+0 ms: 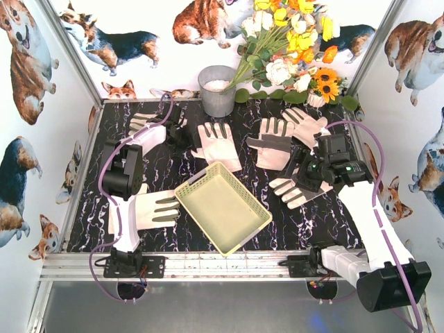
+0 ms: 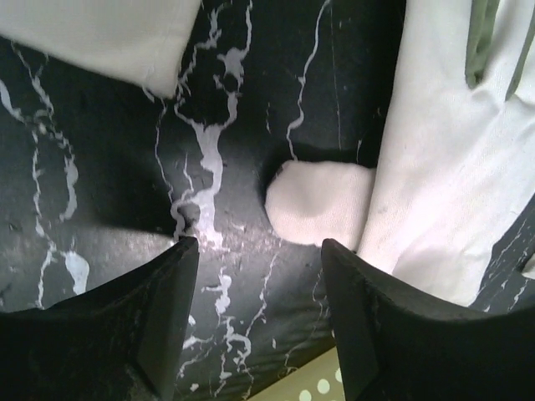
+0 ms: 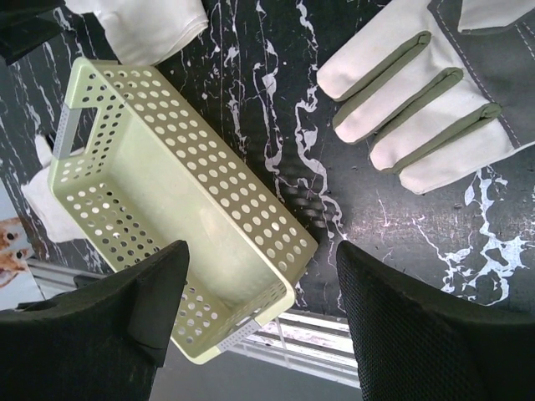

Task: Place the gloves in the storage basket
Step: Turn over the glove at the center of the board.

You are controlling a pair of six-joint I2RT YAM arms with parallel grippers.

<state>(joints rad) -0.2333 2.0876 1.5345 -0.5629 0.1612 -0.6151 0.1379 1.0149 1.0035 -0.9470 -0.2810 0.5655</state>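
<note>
Left gripper (image 2: 259, 246): jaws parted and released, with nothing between them, held over the black marbled table (image 2: 100, 184). The rounded thumb of a cream glove (image 2: 443, 167) lies just beyond the gap, and neither finger is seen touching it. The edge of a second glove (image 2: 100, 33) shows at the far left, and a corner of the storage basket (image 2: 322, 388) shows below, between the fingers. Right gripper (image 3: 263, 251): jaws likewise standing apart and grasping nothing, held above the table to the right of the pale yellow-green basket. To its right lies a striped glove (image 3: 418, 109), its four grey-stripped fingers pointing toward the basket but apart from it. Top view: the basket sits diagonally at the near centre of the table, between the two arms. All six gloves (image 1: 218, 142) lie flat on the table outside the basket. One is just beside its left rim under the left arm, one is to its right beneath the right gripper, and four are spread across the far half. A grey bucket (image 1: 217, 90) and a bunch of flowers (image 1: 291, 48) stand at the far edge.
</note>
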